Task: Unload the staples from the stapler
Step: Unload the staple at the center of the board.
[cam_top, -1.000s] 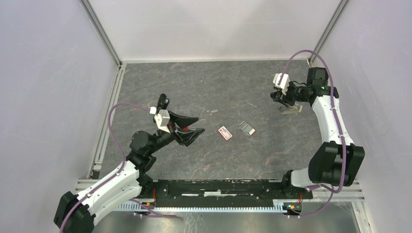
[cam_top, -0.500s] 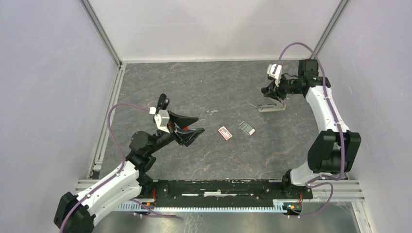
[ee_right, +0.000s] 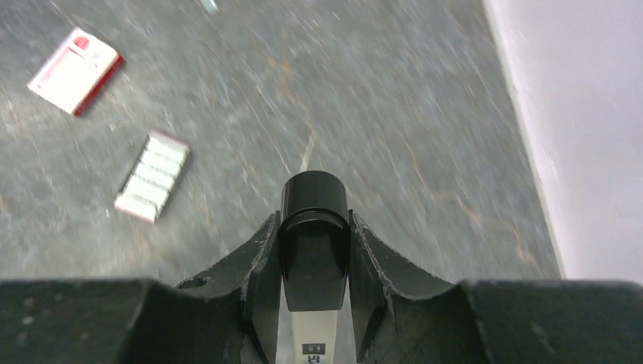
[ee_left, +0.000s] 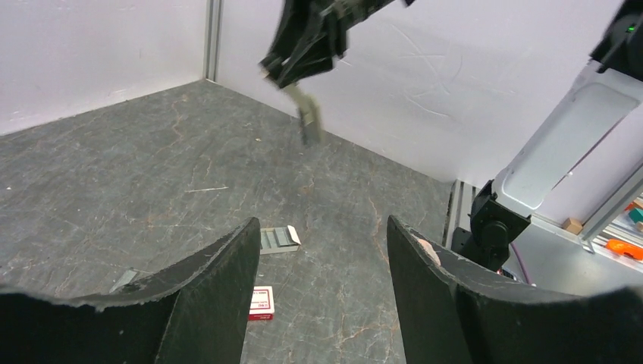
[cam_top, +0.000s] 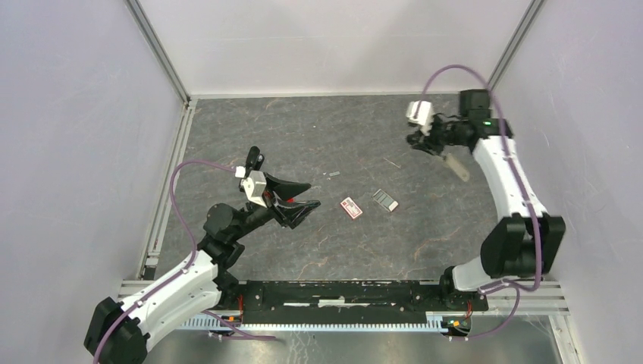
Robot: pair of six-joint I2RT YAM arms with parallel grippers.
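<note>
Dark grey veined tabletop (cam_top: 303,129) inside pale lilac walls (cam_top: 334,45), aluminium posts (cam_top: 155,49) at both far corners.

Print on stapler (ee_right: 313,254) and small box (ee_right: 73,70) illegible.

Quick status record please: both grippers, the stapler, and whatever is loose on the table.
left gripper: open, empty, above the table, left of centre
right gripper: shut on the stapler's black top, far right
stapler: appears held off the table, silver end hanging down
red-and-white box: flat, near the centre
staple block: beside the box, not touching it
loose strip: small sliver farther back
</note>
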